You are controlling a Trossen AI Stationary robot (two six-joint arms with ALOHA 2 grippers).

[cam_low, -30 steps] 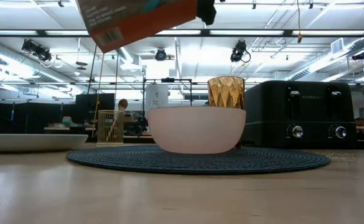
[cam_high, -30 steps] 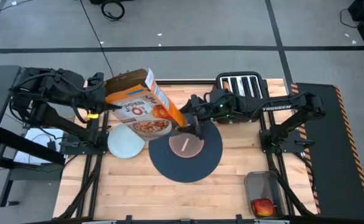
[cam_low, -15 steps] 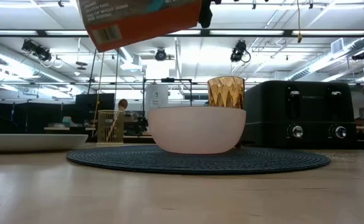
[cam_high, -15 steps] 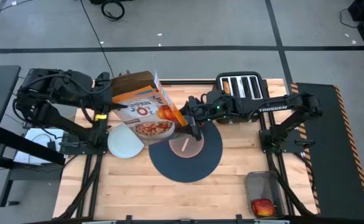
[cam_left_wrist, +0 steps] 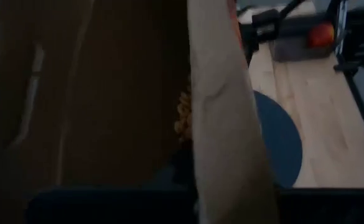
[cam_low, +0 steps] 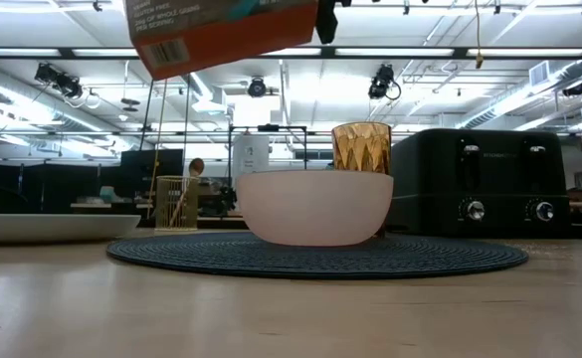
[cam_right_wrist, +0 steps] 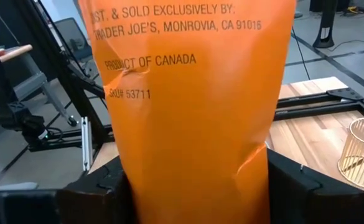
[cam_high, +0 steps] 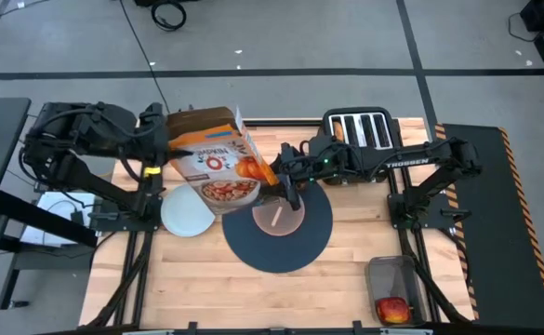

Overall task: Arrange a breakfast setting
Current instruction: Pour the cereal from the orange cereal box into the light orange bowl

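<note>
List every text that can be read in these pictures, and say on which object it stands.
"SOLD EXCLUSIVELY BY: TRADER JOE'S, MONROVIA, CA 91016", "PRODUCT OF CANADA", "SKU# 53711": orange side of the cereal box.
"TROSSEN": right arm.
Cereal box front and the toaster label: too small to read.

Bright ceiling strip lights glare in the low view — left wrist view dim, blurred.

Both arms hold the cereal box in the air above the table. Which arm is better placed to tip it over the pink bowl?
Probably right: the right gripper clamps the tall orange-and-brown cereal box at the end beside the pink bowl; the left gripper holds the far end.
</note>
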